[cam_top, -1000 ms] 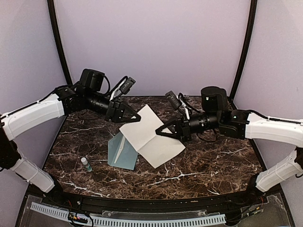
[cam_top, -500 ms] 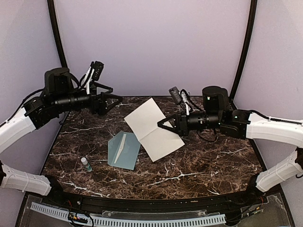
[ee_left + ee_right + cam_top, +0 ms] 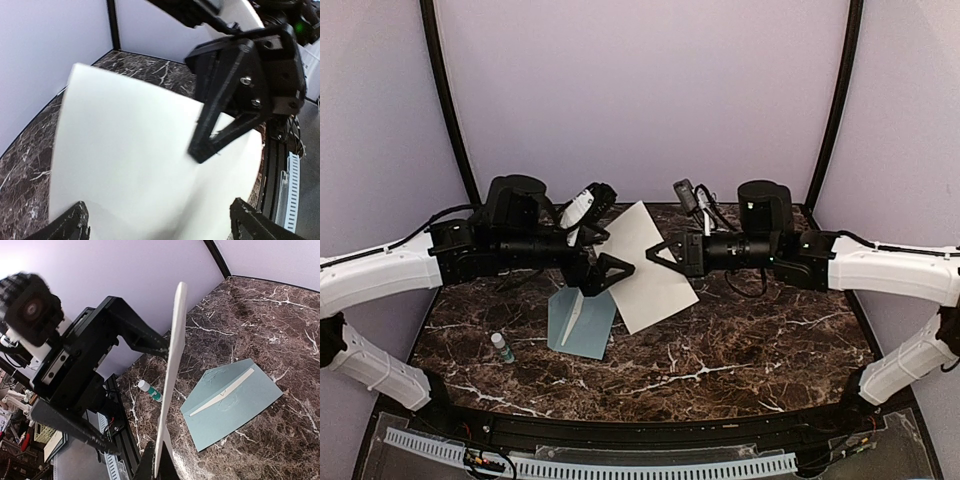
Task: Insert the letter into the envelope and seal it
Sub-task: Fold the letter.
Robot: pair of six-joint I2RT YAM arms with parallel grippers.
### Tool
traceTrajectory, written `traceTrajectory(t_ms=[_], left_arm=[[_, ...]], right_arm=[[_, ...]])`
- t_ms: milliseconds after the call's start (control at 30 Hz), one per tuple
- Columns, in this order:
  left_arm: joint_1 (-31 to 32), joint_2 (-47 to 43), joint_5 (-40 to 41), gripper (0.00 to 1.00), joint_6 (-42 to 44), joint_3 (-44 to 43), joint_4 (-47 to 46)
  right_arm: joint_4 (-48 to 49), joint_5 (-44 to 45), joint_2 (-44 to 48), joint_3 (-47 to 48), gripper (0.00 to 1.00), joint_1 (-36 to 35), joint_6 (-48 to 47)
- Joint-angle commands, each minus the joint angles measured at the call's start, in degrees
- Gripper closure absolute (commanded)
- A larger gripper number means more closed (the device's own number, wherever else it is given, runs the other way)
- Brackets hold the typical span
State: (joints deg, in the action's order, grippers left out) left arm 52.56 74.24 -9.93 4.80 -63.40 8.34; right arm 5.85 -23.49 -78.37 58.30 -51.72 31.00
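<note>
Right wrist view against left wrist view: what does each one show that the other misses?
Only the right wrist view shows the envelope lying flat on the table and a small bottle beyond it; it sees the letter edge-on. Only the left wrist view shows the letter's broad plain face. Both show the letter clamped in the right gripper, and the marble table.

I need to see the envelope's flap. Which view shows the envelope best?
Right wrist: the envelope lies large and unobstructed there. Top external shows it small, its far corner behind the left gripper. Left wrist shows the letter instead.
</note>
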Motion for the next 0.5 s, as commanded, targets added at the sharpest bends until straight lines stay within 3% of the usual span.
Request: traceTrajectory(t_ms=[0, 33, 167, 333, 467], left_arm=[[-5.6, -4.9, 2.8, 0.01, -11.1, -0.2, -1.1], [-7.2, -5.7, -2.5, 0.01, -17.3, 1.7, -3.4], [-11.4, -10.8, -10.4, 0.01, -30.9, 8.6, -12.4], [-12.4, -12.0, -18.3, 0.01, -40.2, 11.8, -18.3], [-12.5, -10.3, -28.8, 0.02, -47.1, 13.5, -28.9]], right_arm=[[5.1, 0.3, 2.3, 0.1, 1.0, 0.3, -0.4], [6.1, 0.1, 3.0, -0.7, 1.0, 0.3, -0.6], [11.9, -2.6, 5.1, -3.6, 1.0, 0.3, -1.0], [17.5, -5.2, 6.4, -5.0, 1.0, 0.3, -1.3], [20.3, -6.2, 6.9, -5.6, 1.0, 0.3, -1.2]])
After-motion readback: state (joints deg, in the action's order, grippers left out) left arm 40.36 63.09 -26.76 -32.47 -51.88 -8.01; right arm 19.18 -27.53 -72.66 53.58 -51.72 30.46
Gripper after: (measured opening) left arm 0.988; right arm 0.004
